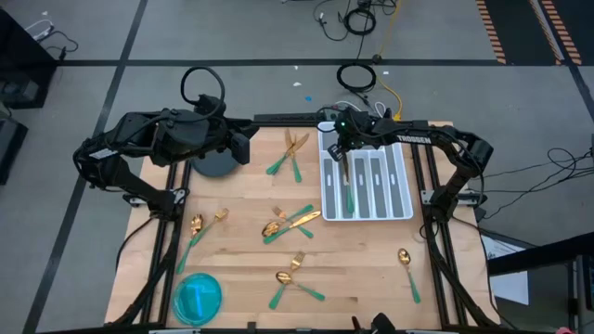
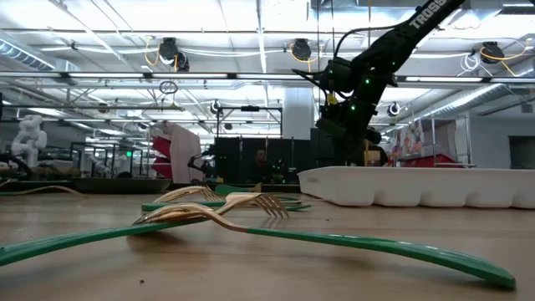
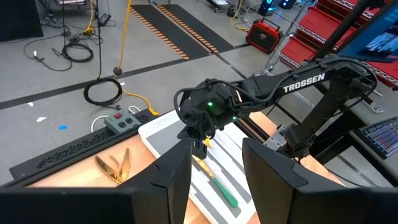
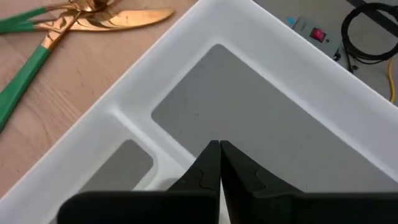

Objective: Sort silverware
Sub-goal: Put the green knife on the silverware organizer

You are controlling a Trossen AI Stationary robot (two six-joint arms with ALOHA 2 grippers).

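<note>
At the table's left, the left gripper [image 1: 243, 146] is held above the dark round plate [image 1: 212, 168], its fingers partly spread and nothing seen between them. Most of the silverware is scattered over the bare wood: a fork and spoon [image 1: 198, 232] near the left edge, a crossed pair [image 1: 295, 276] toward the front, a tangled heap [image 1: 290, 221] at the centre and knives just beside the white tray [image 1: 409, 199]. Each piece is marked by a shiny gold head and a slim green handle. Only one piece [image 1: 349, 193] is seen inside a tray compartment, directly below the right gripper [image 1: 345, 153], whose fingers are pressed together; whether that piece is touched cannot be told. A divider could be struck, or the tray shoved, if the right gripper were moved sideways while so low. Overlapping pieces could be dragged along when a neighbour is lifted. A lone spoon [image 1: 406, 269] is left at the far right.
</note>
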